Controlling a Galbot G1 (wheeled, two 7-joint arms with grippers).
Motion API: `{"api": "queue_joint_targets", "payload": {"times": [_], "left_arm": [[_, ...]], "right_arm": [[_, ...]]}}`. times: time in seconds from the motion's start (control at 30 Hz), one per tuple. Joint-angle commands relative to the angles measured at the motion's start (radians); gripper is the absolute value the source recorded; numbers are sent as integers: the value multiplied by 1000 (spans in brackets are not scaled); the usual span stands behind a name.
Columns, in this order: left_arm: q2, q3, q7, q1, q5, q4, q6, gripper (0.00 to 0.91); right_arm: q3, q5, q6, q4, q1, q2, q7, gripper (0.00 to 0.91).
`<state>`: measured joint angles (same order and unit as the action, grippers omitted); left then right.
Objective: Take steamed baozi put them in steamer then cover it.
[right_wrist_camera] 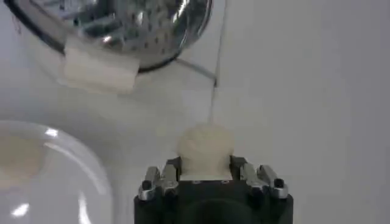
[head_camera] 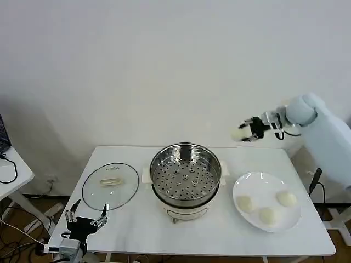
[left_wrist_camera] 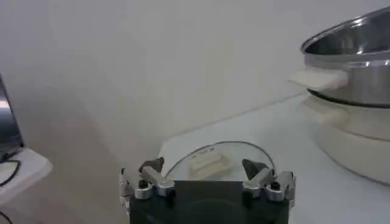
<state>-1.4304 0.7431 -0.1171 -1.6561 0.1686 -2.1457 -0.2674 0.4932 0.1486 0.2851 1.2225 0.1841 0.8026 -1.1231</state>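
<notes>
**Three cameras, one table**

The head view looks forward and down from above the table (head_camera: 137,230), taking in its whole top. The left wrist view sits low near the table's edge, looking across the cover (left_wrist_camera: 219,159) toward the steamer (left_wrist_camera: 353,67). The right wrist view looks down from above onto the steamer (right_wrist_camera: 122,30) and plate (right_wrist_camera: 49,176). All three share the steamer.

A: What is the steamer (head_camera: 185,178) made of?
B: Polished metal, mirror-bright, with a perforated tray, on a matt white plastic-looking base.
A: And the cover (head_camera: 110,186)?
B: Clear, glossy glass with a thin metal rim and a matt cream handle.
A: The baozi (right_wrist_camera: 205,146)?
B: Matt, soft-looking, slightly crinkled dough. The plate (head_camera: 251,184) is glossy white, the table (head_camera: 137,230) smooth white.
</notes>
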Motion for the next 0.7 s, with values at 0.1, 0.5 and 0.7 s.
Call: {"api": "queue_joint_targets", "payload": {"times": [0.1, 0.5, 0.7], "left_arm": [[-13, 0, 4, -4, 17, 23, 2, 907], [-36, -7, 9, -7, 37, 56, 4, 907], [-37, -6, 6, 1, 37, 38, 4, 907]], "right_arm": [[431, -40, 307, 163, 272, 15, 68, 534], [450, 355, 359, 206, 239, 115, 118, 534], [376, 478, 390, 79, 179, 252, 123, 534]]}}
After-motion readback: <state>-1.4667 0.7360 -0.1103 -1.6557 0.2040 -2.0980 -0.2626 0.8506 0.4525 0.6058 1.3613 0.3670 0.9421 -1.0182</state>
